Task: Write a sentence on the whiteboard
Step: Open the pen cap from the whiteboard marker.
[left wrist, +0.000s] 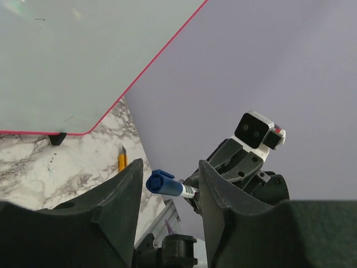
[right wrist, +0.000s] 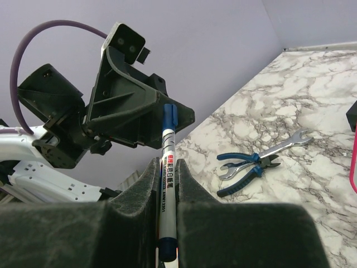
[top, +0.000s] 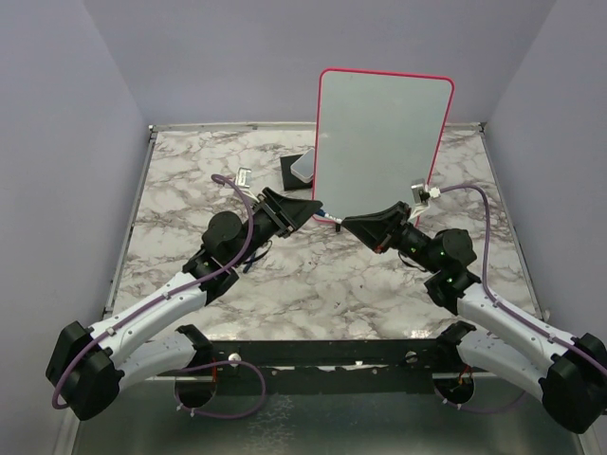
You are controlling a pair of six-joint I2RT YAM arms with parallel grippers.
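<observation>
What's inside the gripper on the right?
A blue-capped marker, clamped in the right gripper. Its cap sticks out; the barrel's sides between the fingers are hidden.

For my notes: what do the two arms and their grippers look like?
The left arm and right arm have white links and black joint housings. The left gripper and right gripper are black wedges with two broad tapered fingers. A purple cable loops along each arm. Green lights glow near the right wrist.
</observation>
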